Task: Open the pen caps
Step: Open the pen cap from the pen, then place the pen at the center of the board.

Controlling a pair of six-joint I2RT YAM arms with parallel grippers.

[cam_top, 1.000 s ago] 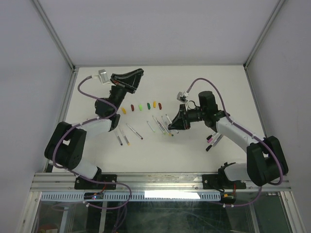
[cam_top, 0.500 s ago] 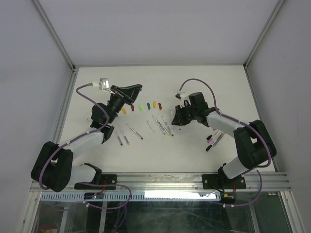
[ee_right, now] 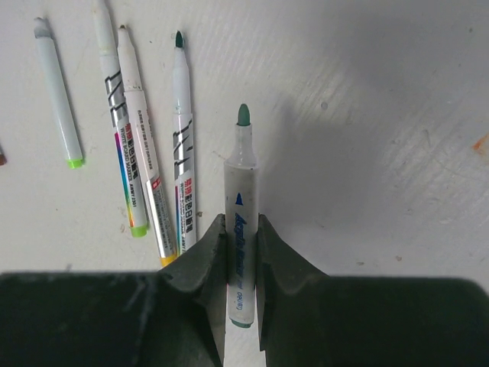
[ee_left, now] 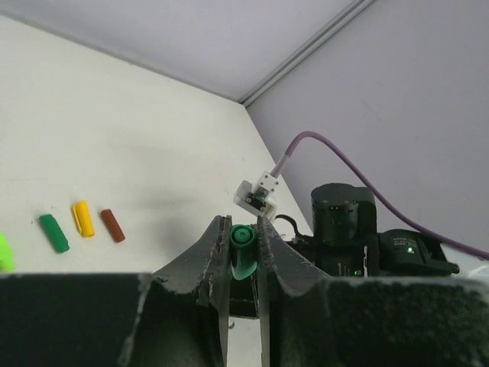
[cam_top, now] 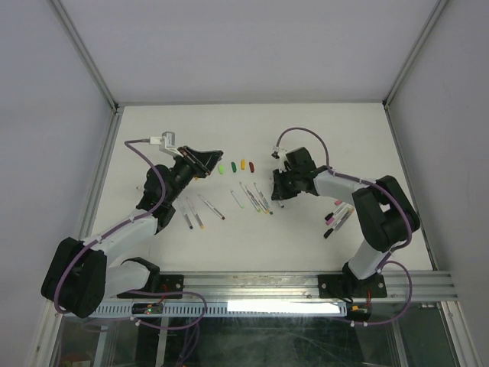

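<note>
Presently, the white table [cam_top: 344, 130], lightly scuffed and boxed in by plain grey walls [cam_top: 229, 46], carries a row of loose caps [ee_left: 83, 219] near its middle and uncapped pens [ee_right: 126, 115] lying side by side just nearer the arms. The left gripper [ee_left: 243, 229] is clamped on a teal cap [ee_left: 243, 256] held off the table; the right gripper [ee_right: 241, 233] is closed around a bare-tipped pen [ee_right: 242, 164], over the surface beside the others.

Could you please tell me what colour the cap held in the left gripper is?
Teal green; the cap shows best in the left wrist view.
</note>
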